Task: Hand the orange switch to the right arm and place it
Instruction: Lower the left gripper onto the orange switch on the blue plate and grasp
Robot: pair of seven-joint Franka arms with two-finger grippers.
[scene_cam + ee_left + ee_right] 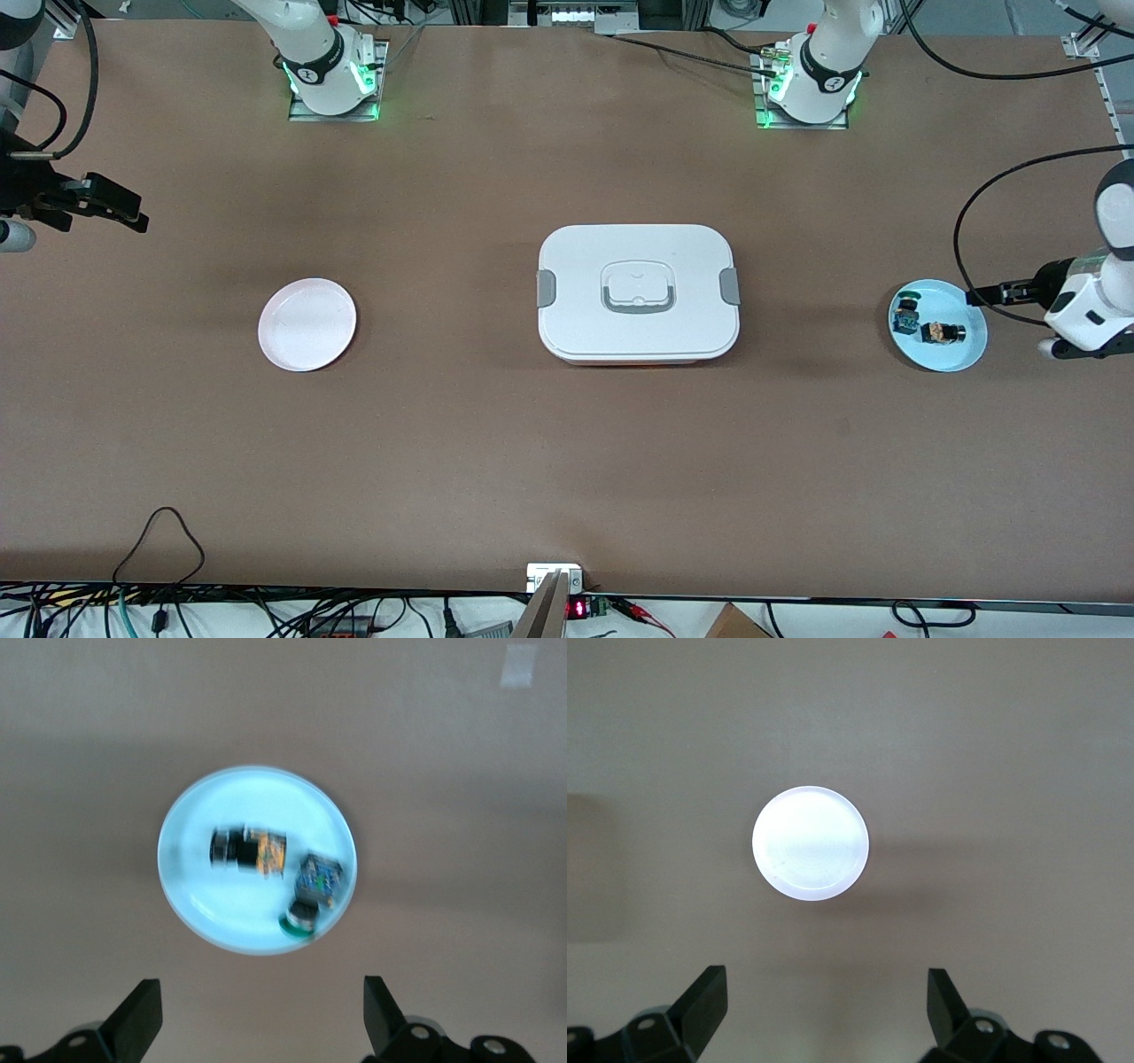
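While both arms hang high above the two ends of the table, the orange switch lies on its side in the light blue plate, near the left arm's end. In the front view only its black body and its tan part can be seen; the orange face does not show. In the left wrist view the switch is blurred, a black part joined to a yellow-brown part, near the middle of the plate. Just beside it in the same plate lies the green-capped switch, with a blue body, farther from the front camera than the orange one and close to the rim. The two switches are apart and do not touch.

The left gripper hovers over the table beside the blue plate, its fingers spread wide, and it holds nothing. The right gripper waits over the right arm's end of the table, also spread wide with nothing between its fingers; below it lies the pink plate, which has nothing in it.

Between the two plates, at the middle of the table, stands a white box with grey clips and a closed lid.
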